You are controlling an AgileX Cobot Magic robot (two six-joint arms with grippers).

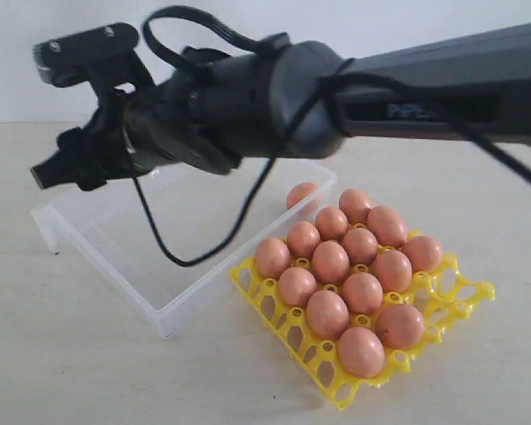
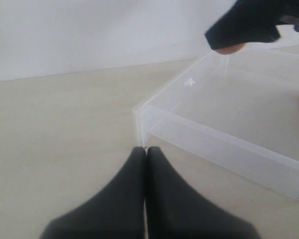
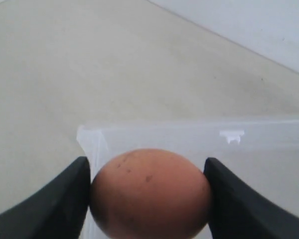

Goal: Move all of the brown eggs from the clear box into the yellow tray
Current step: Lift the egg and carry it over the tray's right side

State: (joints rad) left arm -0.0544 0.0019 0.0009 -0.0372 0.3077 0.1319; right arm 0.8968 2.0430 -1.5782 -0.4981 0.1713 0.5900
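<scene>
One brown egg [image 3: 150,196] pinched in right hand [image 3: 147,172]; left hand [image 2: 145,150] seemingly pressed together.

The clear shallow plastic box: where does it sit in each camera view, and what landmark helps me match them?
Exterior view: clear shallow plastic box left of centre, beside the yellow lattice egg tray.
Left wrist view: the picture's right half, one corner near the middle.
Right wrist view: the picture's lower half, behind the brown oval egg.
Landmark: small white tab on the box wall, in both wrist views.
</scene>
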